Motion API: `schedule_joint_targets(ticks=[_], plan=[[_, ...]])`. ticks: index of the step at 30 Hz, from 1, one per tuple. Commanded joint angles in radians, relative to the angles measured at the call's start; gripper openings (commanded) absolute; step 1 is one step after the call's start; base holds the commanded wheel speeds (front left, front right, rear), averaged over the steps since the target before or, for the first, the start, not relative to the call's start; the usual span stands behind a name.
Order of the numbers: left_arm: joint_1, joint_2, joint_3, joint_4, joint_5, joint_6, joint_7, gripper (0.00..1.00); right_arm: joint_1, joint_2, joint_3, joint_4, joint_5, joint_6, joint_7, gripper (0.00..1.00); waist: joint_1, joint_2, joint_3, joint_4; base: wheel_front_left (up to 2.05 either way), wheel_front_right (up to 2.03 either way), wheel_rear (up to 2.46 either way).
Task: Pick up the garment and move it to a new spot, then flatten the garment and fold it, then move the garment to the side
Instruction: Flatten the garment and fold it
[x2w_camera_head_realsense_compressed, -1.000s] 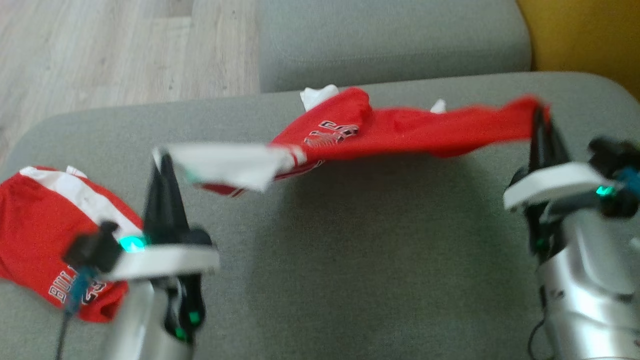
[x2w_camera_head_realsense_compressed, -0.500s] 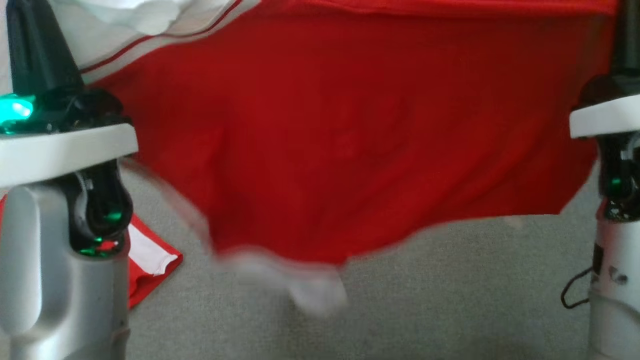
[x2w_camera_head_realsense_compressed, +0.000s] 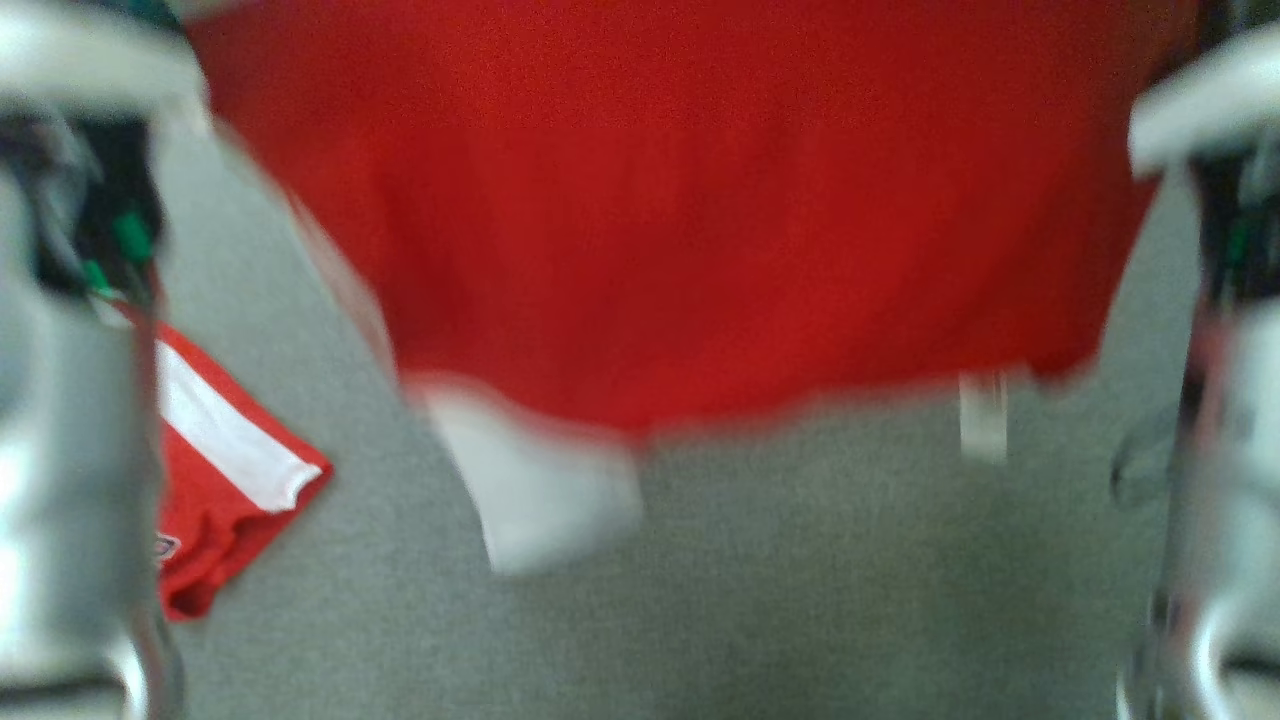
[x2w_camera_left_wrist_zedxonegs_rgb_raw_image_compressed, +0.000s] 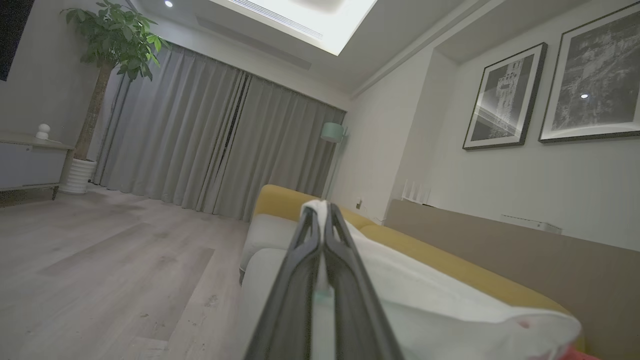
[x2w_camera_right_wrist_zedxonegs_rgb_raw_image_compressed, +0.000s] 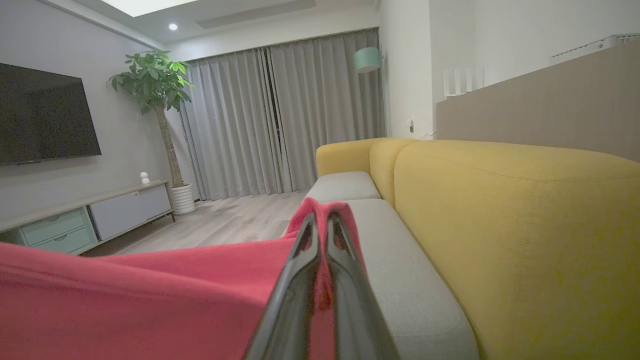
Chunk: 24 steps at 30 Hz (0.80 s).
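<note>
The garment (x2w_camera_head_realsense_compressed: 680, 220), a red shirt with white trim, hangs spread in the air across the top of the head view, its lower hem blurred above the grey sofa seat (x2w_camera_head_realsense_compressed: 780, 600). My left gripper (x2w_camera_left_wrist_zedxonegs_rgb_raw_image_compressed: 323, 212) is shut on a white part of the garment (x2w_camera_left_wrist_zedxonegs_rgb_raw_image_compressed: 430, 295) in the left wrist view. In the right wrist view my right gripper (x2w_camera_right_wrist_zedxonegs_rgb_raw_image_compressed: 323, 220) is shut on a red edge of the garment (x2w_camera_right_wrist_zedxonegs_rgb_raw_image_compressed: 150, 290), which stretches away to the left. Both pale forearms frame the head view at left (x2w_camera_head_realsense_compressed: 60, 400) and right (x2w_camera_head_realsense_compressed: 1230, 450).
A second red and white garment (x2w_camera_head_realsense_compressed: 220, 480) lies on the seat at lower left. Yellow sofa backrests (x2w_camera_right_wrist_zedxonegs_rgb_raw_image_compressed: 500, 210) run along the right side of the seat. Beyond are wooden floor (x2w_camera_left_wrist_zedxonegs_rgb_raw_image_compressed: 100, 260), grey curtains (x2w_camera_left_wrist_zedxonegs_rgb_raw_image_compressed: 200, 145), a potted tree (x2w_camera_right_wrist_zedxonegs_rgb_raw_image_compressed: 160, 100) and a TV console (x2w_camera_right_wrist_zedxonegs_rgb_raw_image_compressed: 85, 220).
Both grippers have raised the garment from a low stretch over the seat up high, so it now hangs as a curtain. The head view has shifted and the hem has risen slightly.
</note>
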Motion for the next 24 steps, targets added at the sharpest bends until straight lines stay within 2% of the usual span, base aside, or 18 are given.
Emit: schedule_joint_targets(ticks=[1,4,7,11,17,24], plan=[[-0.181,0.062,0.036,0.054,0.017,-0.017,-0.003,0.00,-0.186,0.007,0.021,0.046,-0.023,0.007,-0.009,0.00,-0.0002,0.0000,0.141,-0.020,0.00,0.00,0.00],[-0.374,0.079,0.042,0.217,0.037,-0.036,-0.057,0.00,-0.391,-0.013,0.018,0.213,-0.061,0.007,-0.084,0.00,-0.0002,0.0000,0.218,-0.019,0.00,0.00,0.00],[-0.528,0.077,0.042,0.354,0.052,-0.057,-0.128,0.00,-0.553,-0.023,-0.027,0.376,-0.087,0.007,-0.177,0.00,-0.0002,0.0000,0.270,-0.009,0.00,0.00,0.00],[-0.617,0.058,0.027,0.499,0.062,-0.088,-0.222,0.00,-0.648,-0.038,-0.065,0.570,-0.131,0.007,-0.296,0.00,-0.0002,0.0000,0.294,0.009,0.00,0.00,0.00],[-0.559,0.024,-0.026,0.635,0.059,-0.129,-0.294,0.00,-0.605,-0.062,-0.064,0.826,-0.155,0.007,-0.348,0.00,-0.0002,0.0000,0.284,0.033,0.00,0.00,0.00],[-0.303,0.024,-0.124,0.695,0.067,-0.146,-0.341,0.00,-0.446,-0.115,0.046,1.070,-0.126,0.007,-0.230,0.00,-0.0002,0.0000,0.219,0.064,0.00,0.00,0.00]])
